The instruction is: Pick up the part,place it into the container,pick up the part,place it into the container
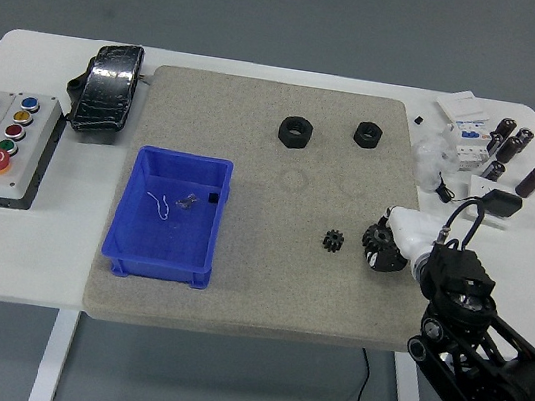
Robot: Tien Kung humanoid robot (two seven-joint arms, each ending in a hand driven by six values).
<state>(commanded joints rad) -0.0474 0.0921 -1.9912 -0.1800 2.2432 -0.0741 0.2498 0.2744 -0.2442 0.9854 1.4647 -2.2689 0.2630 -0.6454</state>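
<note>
My right hand (pixel 381 244) reaches in from the lower right to the right edge of the grey mat (pixel 236 286). Its fingers are curled on a black toothed gear (pixel 376 240), low over the mat. A smaller black gear (pixel 333 241) lies on the mat just left of the hand. Two black hex nuts (pixel 296 131) (pixel 367 134) lie at the back of the mat. The blue container (pixel 148 234) stands on the mat's left side, with a small black piece (pixel 213 196) and thin wire bits inside. The left arm is out of view.
A grey button box (pixel 7 139) sits at the table's left. A black pouch (pixel 107 88) lies behind the container. Black cylinders (pixel 514 146), a white breaker (pixel 468 124) and a black adapter with cable (pixel 498 202) crowd the back right corner.
</note>
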